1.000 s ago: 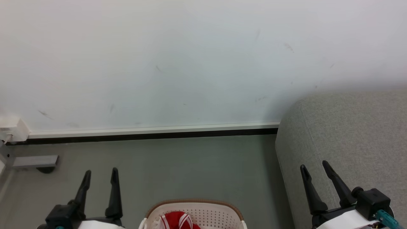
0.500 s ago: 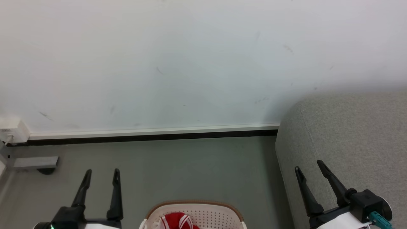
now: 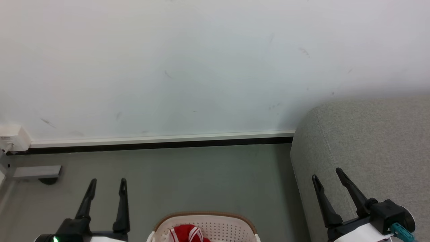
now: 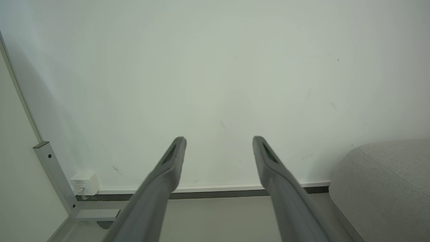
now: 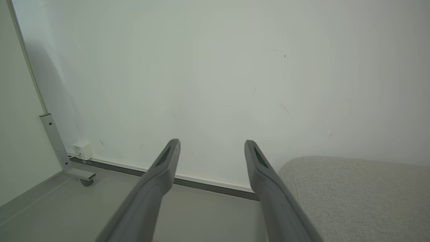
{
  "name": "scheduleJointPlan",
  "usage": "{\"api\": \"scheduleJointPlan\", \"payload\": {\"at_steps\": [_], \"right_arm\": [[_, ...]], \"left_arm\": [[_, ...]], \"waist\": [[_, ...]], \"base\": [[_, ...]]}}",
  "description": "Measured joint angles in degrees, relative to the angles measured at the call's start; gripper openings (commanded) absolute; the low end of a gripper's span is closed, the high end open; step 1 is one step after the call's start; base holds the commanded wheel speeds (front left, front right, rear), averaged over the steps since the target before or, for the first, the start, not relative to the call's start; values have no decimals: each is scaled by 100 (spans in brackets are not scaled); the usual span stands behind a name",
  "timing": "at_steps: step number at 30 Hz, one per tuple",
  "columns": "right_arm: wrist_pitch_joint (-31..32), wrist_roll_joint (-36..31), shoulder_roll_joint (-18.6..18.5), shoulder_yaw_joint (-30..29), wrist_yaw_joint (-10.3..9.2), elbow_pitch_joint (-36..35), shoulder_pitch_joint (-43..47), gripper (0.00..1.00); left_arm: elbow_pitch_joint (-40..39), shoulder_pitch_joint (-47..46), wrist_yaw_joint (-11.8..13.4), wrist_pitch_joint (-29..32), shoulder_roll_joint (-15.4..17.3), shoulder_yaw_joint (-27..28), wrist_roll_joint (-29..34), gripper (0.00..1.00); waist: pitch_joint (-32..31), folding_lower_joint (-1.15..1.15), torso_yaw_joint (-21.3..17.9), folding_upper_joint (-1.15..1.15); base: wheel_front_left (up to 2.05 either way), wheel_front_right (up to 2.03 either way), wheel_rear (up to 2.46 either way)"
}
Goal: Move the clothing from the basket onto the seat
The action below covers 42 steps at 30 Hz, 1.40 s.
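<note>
The cream basket (image 3: 215, 223) with a brown rim shows at the bottom middle of the head view, cut off by the frame edge. Red clothing (image 3: 186, 233) with white stripes lies inside it. The grey seat (image 3: 373, 141) fills the right side, and also shows as the seat (image 4: 386, 185) and the seat (image 5: 356, 195) in the wrist views. My left gripper (image 3: 108, 181) hangs open over the floor left of the basket. My right gripper (image 3: 326, 173) is open in front of the seat's rounded corner. Both hold nothing, seen also as left gripper (image 4: 218, 139) and right gripper (image 5: 211, 143).
A white wall (image 3: 201, 67) with a white and black baseboard (image 3: 161, 141) runs behind. A grey metal bracket (image 3: 35, 171) and a white box (image 3: 13, 137) sit at the far left. Grey floor (image 3: 201, 178) lies between wall and basket.
The right gripper has slid slightly left. The left gripper has barely moved. Basket, clothing and seat stay put.
</note>
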Motion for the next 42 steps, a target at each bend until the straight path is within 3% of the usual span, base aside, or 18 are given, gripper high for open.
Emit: {"api": "scheduleJointPlan", "payload": {"at_steps": [27,42], "right_arm": [[-9,71,7,-107,0,-102,-46,100],[-10,154,-71,-222,1,-447,-516,100]], "left_arm": [[2,-18,-41,0,-53,-5,-3,100],[170,-596,-71,-1,-88,-296,-68,100]], "waist": [[192,0,-112,0],[1087,0,-199,0]], "base": [[0,0,0],[0,0,0]]}}
